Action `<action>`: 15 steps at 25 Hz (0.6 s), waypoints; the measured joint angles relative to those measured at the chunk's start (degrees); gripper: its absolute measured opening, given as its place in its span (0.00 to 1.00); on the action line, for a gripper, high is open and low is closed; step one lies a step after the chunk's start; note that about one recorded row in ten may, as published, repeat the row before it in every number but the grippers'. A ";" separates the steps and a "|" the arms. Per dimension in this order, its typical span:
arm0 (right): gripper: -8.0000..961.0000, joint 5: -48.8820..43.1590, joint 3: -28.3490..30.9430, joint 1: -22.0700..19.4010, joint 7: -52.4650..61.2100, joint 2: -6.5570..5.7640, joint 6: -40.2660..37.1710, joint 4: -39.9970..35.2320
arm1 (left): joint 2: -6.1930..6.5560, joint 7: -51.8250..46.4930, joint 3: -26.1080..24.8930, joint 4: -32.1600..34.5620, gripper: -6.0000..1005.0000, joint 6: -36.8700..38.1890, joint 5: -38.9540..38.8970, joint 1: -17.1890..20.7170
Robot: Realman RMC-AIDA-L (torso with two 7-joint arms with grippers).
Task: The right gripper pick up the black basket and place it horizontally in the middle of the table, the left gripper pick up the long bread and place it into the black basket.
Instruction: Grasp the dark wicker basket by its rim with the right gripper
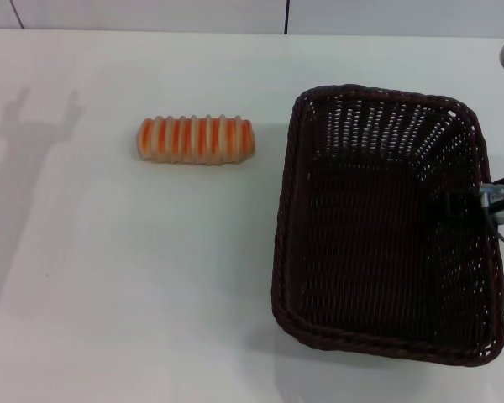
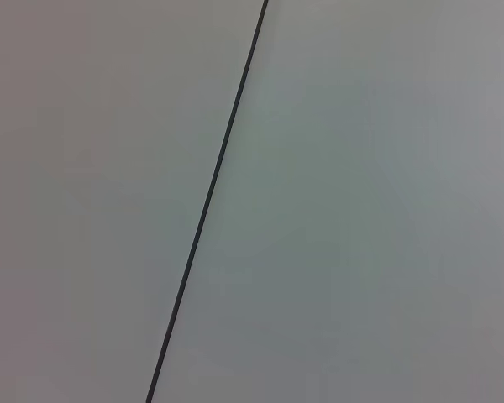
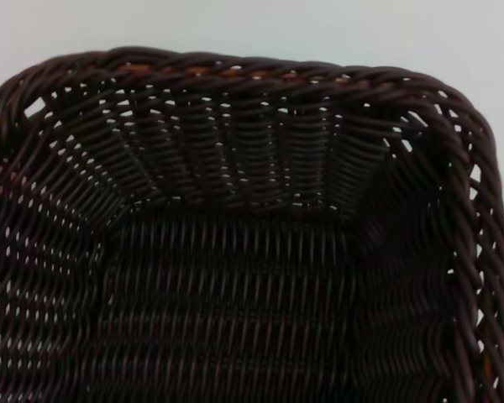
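We see the black basket (image 1: 386,227) near the table's (image 1: 109,277) right edge, long axis running front edge to back edge. The right gripper (image 1: 479,200) sits at its right rim; grip we cannot tell. The long bread (image 1: 196,139) lies mid-table, lengthwise left to right. No readable writing.

Only a little of the robot shows in the head view. The right gripper (image 1: 470,200) is black, with a pale blue-grey metal piece and a thin dark cable beside it.
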 joint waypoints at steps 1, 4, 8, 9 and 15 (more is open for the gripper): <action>0.55 -0.11 -0.26 0.02 0.05 -0.02 -0.04 0.01 | 0.00 0.00 0.00 -0.01 0.83 0.00 0.01 0.00; 0.54 -0.27 -0.31 -0.30 0.12 -0.05 -0.87 0.03 | 0.00 0.00 0.00 -0.07 0.83 0.00 -0.01 0.00; 0.53 -0.37 -0.45 -0.54 -0.04 -0.05 -2.08 0.03 | 0.00 0.00 -0.05 -0.31 0.83 0.03 0.03 0.06; 0.53 -0.41 -0.54 -0.53 -0.11 -0.05 -2.23 0.00 | 0.00 0.00 -0.06 -0.36 0.83 0.04 0.03 0.08; 0.37 -0.53 -0.59 -0.48 -1.22 -0.02 -3.69 0.41 | 0.00 0.00 -0.60 -0.42 0.83 0.09 0.08 0.05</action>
